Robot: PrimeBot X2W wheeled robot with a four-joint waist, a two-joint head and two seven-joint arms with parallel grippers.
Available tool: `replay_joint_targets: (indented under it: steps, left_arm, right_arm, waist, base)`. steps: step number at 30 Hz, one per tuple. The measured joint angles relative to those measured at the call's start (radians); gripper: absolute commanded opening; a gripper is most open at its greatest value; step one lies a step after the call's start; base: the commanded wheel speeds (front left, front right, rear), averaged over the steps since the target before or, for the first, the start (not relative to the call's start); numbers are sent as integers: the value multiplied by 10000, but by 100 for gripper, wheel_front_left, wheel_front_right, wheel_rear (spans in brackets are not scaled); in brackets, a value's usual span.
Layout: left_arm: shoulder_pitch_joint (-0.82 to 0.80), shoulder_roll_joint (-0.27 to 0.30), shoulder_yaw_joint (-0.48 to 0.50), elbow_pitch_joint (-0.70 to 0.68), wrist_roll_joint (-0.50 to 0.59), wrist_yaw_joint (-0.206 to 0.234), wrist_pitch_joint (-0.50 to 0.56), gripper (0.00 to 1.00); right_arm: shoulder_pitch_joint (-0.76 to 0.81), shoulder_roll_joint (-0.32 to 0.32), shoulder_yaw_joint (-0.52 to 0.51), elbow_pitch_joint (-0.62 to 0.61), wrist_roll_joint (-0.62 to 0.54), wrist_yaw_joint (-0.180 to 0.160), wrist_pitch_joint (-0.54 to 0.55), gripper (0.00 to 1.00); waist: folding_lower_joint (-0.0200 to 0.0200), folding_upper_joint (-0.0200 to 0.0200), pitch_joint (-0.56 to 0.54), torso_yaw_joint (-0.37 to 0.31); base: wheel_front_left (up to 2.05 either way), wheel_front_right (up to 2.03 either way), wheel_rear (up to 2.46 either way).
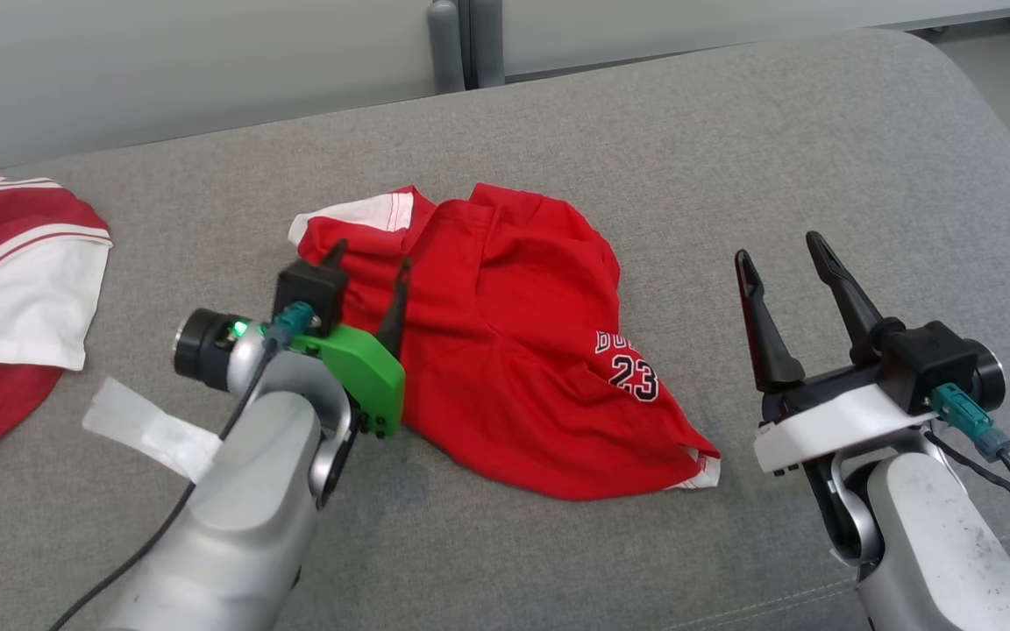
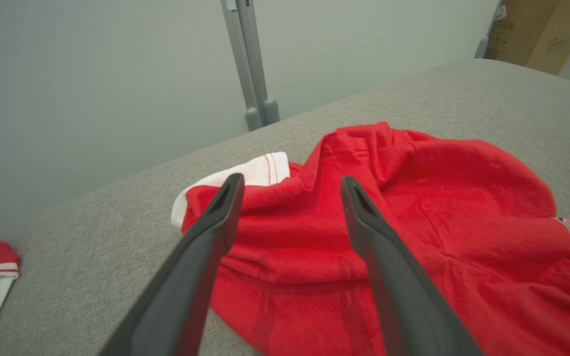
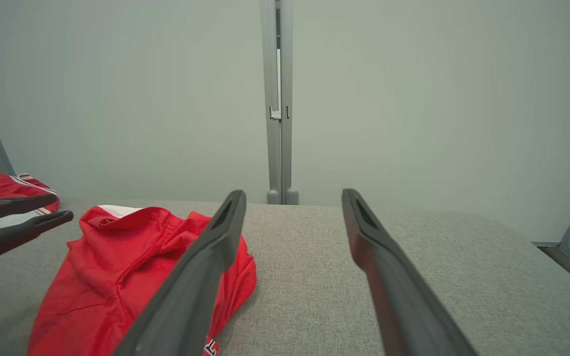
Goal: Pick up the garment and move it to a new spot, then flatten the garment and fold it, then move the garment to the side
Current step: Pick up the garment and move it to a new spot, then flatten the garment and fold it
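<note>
Lying crumpled mid-way across a grey fabric tabletop [image 1: 733, 158], a red garment [image 1: 514, 350] runs its long axis from a white-trimmed sleeve [image 1: 356, 213] at 10 o'clock to a hem corner [image 1: 700, 469] at 4 o'clock (the printed 23 [image 1: 632, 377] sits toward 4). Bare tabletop spreads from 12 round to 3 o'clock, ending in a rounded far edge. A second red-and-white garment [image 1: 14, 289] lies at 9 o'clock, a white strip [image 1: 145, 425] at 8. The left claw [image 1: 371, 254], fingers wide, is over the garment's 9 o'clock edge. The right claw [image 1: 778, 246], wide and empty, stands well apart at 3 o'clock.
</note>
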Motion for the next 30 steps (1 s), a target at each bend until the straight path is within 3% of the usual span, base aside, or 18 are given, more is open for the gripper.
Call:
replay_joint_targets:
  steps: [4, 14, 22, 30]
  left_arm:
    - [514, -4, -688, -297, 71, -449, 0, 100]
    - [1095, 94, -2500, -1057, 477, -1103, 0, 100]
    - [1176, 150, -3977, -1894, 589, -1223, 40, 100]
    - [1177, 180, -4650, -1634, 629, -1256, 819, 100]
  right_arm:
    - [68, -8, 27, 138, -12, 27, 0, 100]
    - [661, 2, 242, 805, 15, 167, 0, 100]
    - [644, 58, 313, 886, 42, 226, 0, 100]
    - [631, 165, 399, 911, 56, 263, 0, 100]
  waist:
    - [0, 0, -156, -113]
    - [0, 0, -170, -845]
    - [0, 0, -81, -1629]
    - [0, 0, 32, -2358]
  base:
    - [0, 0, 0]
    - [0, 0, 0]
    - [0, 0, 0]
    - [0, 0, 0]
